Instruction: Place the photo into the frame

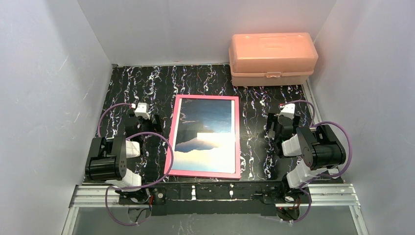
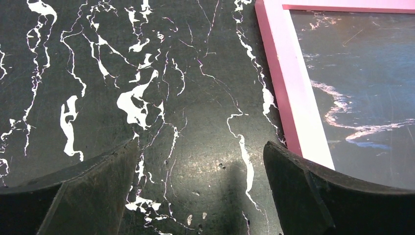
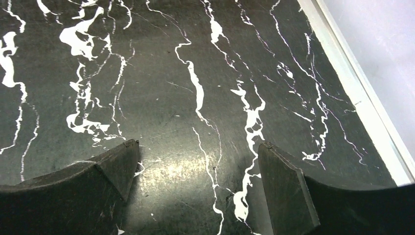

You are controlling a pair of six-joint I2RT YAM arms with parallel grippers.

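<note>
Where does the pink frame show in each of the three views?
Top external: the frame lies flat at centre, between the two arms.
Left wrist: upper right corner, one pink rail running down the picture.
Right wrist: not in view.
Shared landmark: the black, white-veined tabletop, seen in all three.

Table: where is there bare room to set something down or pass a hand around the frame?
Bare table lies behind the frame, left of the peach box. Strips run down its long sides, between it and the open left tool and right tool. Crowded: the far right corner with the box, and the near edge with the arm bases.
</note>
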